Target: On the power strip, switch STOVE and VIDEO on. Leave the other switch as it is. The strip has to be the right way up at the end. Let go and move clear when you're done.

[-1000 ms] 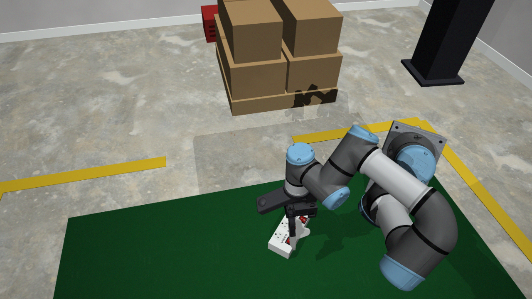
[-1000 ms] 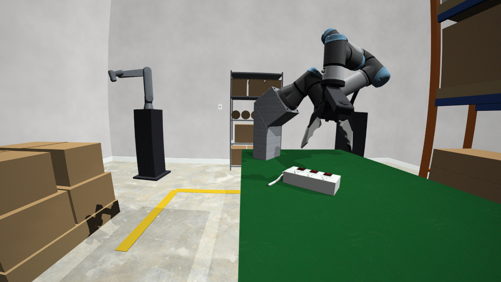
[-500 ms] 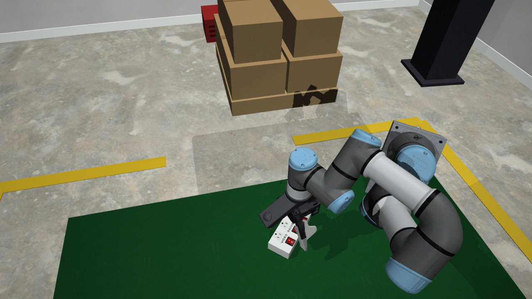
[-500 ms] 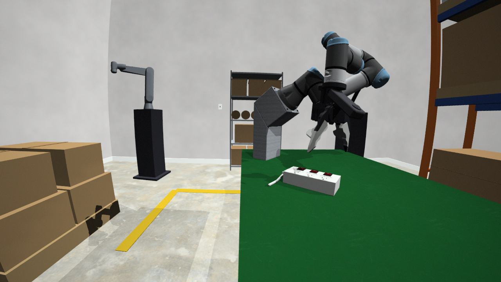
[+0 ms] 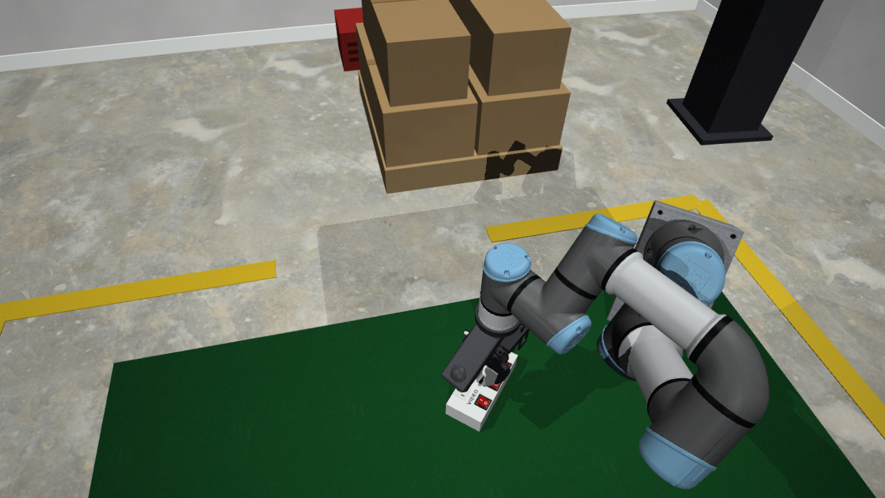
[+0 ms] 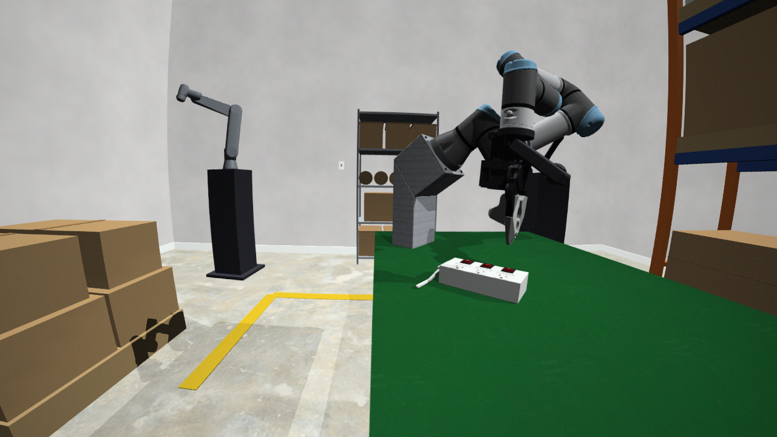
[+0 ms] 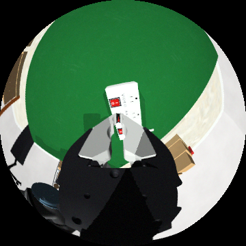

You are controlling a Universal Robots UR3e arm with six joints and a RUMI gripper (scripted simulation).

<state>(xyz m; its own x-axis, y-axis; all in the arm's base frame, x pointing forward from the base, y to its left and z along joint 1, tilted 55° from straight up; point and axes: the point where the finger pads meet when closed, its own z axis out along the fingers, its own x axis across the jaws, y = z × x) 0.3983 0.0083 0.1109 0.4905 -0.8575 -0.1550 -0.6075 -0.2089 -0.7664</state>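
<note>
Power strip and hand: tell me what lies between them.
Nothing. In the exterior view the shut hand hangs above the power strip with only open air between; the green table shows behind.

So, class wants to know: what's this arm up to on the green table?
A single robot arm hovers over a white power strip lying face up on the green table. Its tool is shut on nothing, tips pointing down above the strip's red switches, not touching them yet.

Grey walls [image 6: 271,65], concrete floor [image 5: 154,185]
</note>
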